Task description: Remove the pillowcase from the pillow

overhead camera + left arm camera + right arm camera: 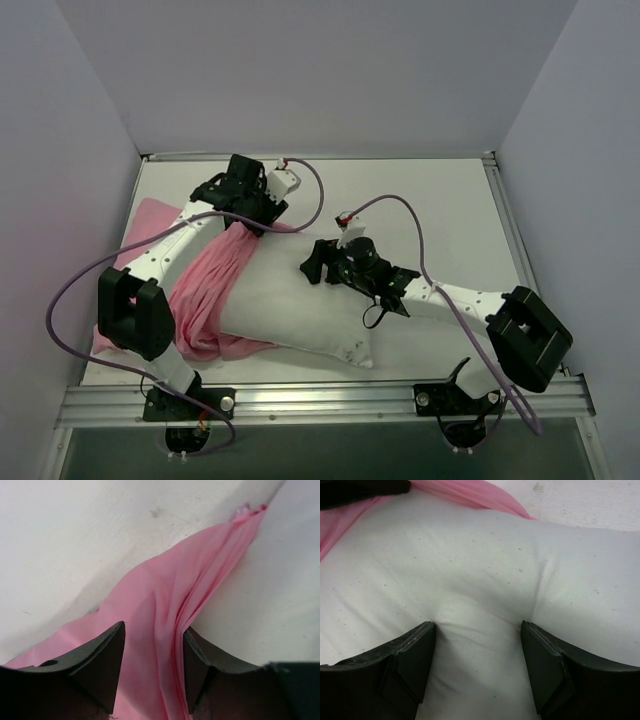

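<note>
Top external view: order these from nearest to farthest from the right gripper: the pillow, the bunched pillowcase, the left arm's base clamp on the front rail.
1. The pillow: directly under the right gripper, whose fingertips press into it.
2. The pillowcase: to the gripper's left, bunched over the pillow's left end.
3. The left arm's base clamp: far down-left, at the near edge.

Lab test cell, plain white walls (pixel 320 70), aluminium-framed table (pixel 320 400), bolted arms

A white table (pixel 450 200) was seen; on it were laid the pink pillowcase (pixel 205 290) and the off-white pillow (pixel 300 300), half uncovered
</note>
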Robot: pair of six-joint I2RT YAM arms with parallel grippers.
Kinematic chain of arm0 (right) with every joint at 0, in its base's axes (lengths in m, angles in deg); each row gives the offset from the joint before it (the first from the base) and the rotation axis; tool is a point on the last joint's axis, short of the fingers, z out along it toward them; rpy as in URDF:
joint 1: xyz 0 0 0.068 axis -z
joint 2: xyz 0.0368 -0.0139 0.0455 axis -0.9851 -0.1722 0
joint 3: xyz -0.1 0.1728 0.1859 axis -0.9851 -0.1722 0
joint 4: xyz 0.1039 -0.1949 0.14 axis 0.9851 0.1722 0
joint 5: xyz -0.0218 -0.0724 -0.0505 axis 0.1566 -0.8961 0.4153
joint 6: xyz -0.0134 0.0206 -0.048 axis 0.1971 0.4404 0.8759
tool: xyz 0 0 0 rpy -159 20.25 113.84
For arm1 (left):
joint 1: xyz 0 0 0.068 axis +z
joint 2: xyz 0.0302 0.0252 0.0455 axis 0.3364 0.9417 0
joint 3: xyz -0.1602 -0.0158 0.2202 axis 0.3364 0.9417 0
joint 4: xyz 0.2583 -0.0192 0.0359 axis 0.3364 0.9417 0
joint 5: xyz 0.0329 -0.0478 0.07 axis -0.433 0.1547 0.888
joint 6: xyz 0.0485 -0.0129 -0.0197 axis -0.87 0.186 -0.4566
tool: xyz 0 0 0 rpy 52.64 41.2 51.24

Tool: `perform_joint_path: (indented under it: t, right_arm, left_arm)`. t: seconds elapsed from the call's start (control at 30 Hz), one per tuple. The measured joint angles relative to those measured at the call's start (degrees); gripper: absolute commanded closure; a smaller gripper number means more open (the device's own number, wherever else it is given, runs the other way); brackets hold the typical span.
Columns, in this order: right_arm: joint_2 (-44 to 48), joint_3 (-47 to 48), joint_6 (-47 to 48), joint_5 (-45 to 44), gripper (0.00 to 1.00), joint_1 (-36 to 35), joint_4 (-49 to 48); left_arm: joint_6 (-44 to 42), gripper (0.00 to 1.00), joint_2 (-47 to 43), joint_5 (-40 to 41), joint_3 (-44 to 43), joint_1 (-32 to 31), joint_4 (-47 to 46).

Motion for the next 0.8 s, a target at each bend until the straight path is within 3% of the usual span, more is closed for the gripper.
perform_joint_path:
  t: [0.03,0.1,0.13,0.17,0.2,0.27,0.47,0.8]
  right_arm:
    - [0.0,-0.2,-0.3,0.0,0.34,0.0,-0.2]
    - [0.0,-0.3,-0.8,0.0,0.47,-0.1,-0.5]
    - [-0.2,-0.3,-1.1,0.0,0.56,-0.2,-0.6]
    - [-0.5,-0.3,-1.5,0.0,0.74,-0.3,-0.8]
    - [-1.1,-0.2,-1.8,0.1,0.83,-0.4,-1.2]
    - [-2.6,0.4,-2.5,0.3,1.00,-0.6,-1.9]
    - [-5.7,0.4,-5.7,0.4,1.00,-0.7,-6.3]
    - [-2.6,-4.0,-9.2,2.2,1.00,1.7,-9.6]
  left_arm:
    - [0.0,0.51,0.1,0.5,0.0,0.7,-0.4]
    - [0.0,0.74,0.6,1.6,0.0,1.9,-1.2]
    - [0.0,0.82,1.0,2.1,0.1,2.3,-1.6]
    - [-0.1,0.90,1.6,2.8,0.1,2.6,-1.7]
    - [-0.3,0.97,2.4,3.7,0.1,2.8,-1.9]
    - [-0.7,0.98,4.8,5.3,-0.3,3.6,-2.1]
    - [-4.4,0.98,13.0,10.2,-3.0,10.6,-3.8]
    - [-5.5,0.98,13.3,7.0,-3.0,18.3,-3.1]
